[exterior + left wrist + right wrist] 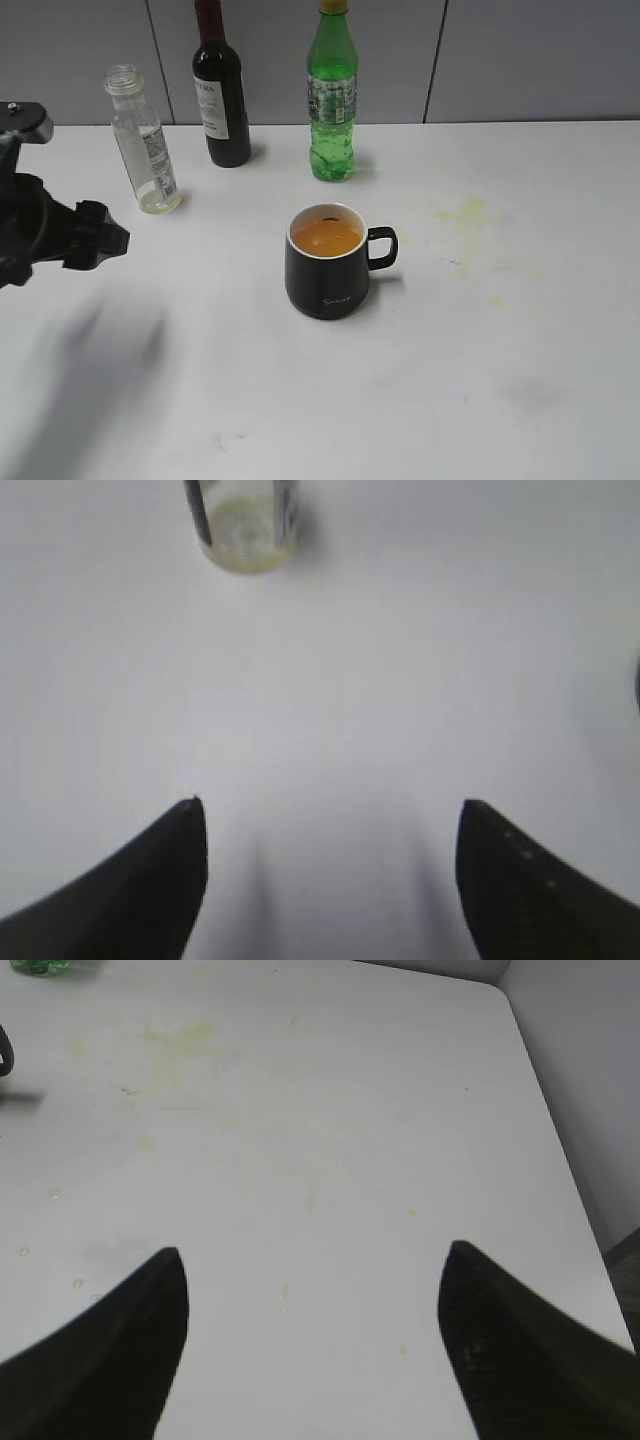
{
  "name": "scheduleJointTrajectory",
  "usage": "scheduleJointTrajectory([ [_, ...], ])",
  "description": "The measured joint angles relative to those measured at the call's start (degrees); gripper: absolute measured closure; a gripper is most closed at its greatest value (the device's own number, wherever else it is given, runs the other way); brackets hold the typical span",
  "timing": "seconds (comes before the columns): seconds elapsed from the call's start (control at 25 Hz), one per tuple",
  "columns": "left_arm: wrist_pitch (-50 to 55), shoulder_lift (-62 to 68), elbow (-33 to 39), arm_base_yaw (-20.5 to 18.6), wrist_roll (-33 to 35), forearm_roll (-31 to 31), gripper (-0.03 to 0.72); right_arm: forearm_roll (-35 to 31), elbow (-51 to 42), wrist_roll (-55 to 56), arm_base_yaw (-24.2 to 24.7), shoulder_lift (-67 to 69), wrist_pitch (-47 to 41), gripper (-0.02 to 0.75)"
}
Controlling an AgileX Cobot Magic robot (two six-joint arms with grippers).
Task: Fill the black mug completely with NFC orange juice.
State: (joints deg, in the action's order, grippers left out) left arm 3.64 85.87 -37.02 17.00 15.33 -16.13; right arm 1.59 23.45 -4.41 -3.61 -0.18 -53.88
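Left gripper (330, 825): I see jaws spread wide over bare table (400, 680), nothing between them, the near-empty clear bottle (243, 520) standing ahead of the fingertips; right gripper (315, 1270): jaws likewise wide apart and empty, above the table's yellow-stained stretch. Mug (329, 262): upright mid-table, handle to the right, orange juice (326, 237) close below the rim. Back row: clear bottle at left, uncapped; wine bottle (221, 95); green bottle (332, 100).
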Motion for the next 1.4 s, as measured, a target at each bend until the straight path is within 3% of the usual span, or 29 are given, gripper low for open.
scheduleJointTrajectory([
  [0.32,30.22,-16.54,-0.02,-6.17,-1.28,7.37,0.096,0.00,0.00,0.00,0.00,0.00,0.00,0.146],
  [0.68,49.15,-43.77,0.02,-6.73,-5.21,11.94,0.095,0.00,0.00,0.00,0.00,0.00,0.00,0.146],
  [1.04,63.10,-72.88,5.54,-6.73,-10.18,14.55,0.017,0.00,0.00,0.00,0.00,0.00,0.00,0.146],
  [1.2,63.86,-81.67,7.02,-6.73,-10.87,19.44,0.015,0.00,0.00,0.00,0.00,0.00,0.00,0.146],
  [1.4,61.62,-85.21,7.91,-6.73,-10.93,19.41,0.024,0.00,0.00,0.00,0.00,0.00,0.00,0.146],
])
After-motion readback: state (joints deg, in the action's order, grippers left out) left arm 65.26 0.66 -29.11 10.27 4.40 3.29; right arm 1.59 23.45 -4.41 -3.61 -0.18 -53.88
